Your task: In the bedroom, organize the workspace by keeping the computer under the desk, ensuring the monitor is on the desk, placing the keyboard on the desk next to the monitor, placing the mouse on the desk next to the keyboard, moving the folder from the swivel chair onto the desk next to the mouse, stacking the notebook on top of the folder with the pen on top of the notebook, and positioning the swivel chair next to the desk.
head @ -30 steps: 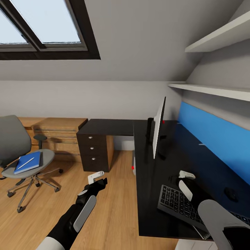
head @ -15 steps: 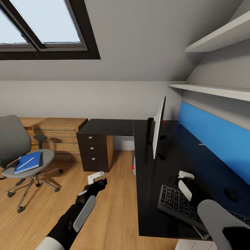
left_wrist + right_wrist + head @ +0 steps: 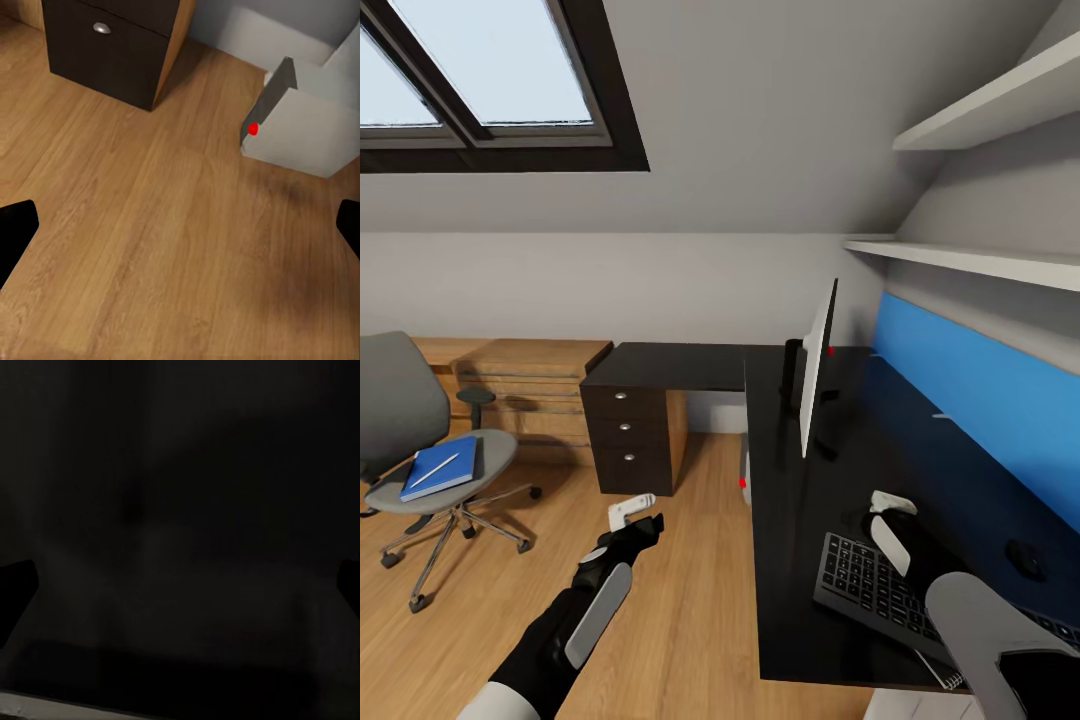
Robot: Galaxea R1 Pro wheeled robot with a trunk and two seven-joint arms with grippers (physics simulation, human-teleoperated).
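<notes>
Currently the left arm's fingers (image 3: 632, 508) are spread apart and empty above the wood floor, the blue folder (image 3: 440, 467) well off to their left on the swivel chair (image 3: 495, 452) seat. Its long axis runs away from the robot, a pen (image 3: 436, 471) lying along it. The right arm's fingers (image 3: 890, 503) hover over the keyboard (image 3: 870, 585) on the black bench (image 3: 785, 600), also apart, leaving the left arm nearer.

Keyboard (image 3: 880, 592): being supported flat on the black desk (image 3: 800, 600).
Folder (image 3: 440, 468): blue, being carried on the chair (image 3: 420, 440) seat.

Your left gripper (image 3: 180, 232) is spread wide over floor (image 3: 135, 247); computer (image 3: 304, 131) upper right, drawer (image 3: 109, 45) upper left.
</notes>
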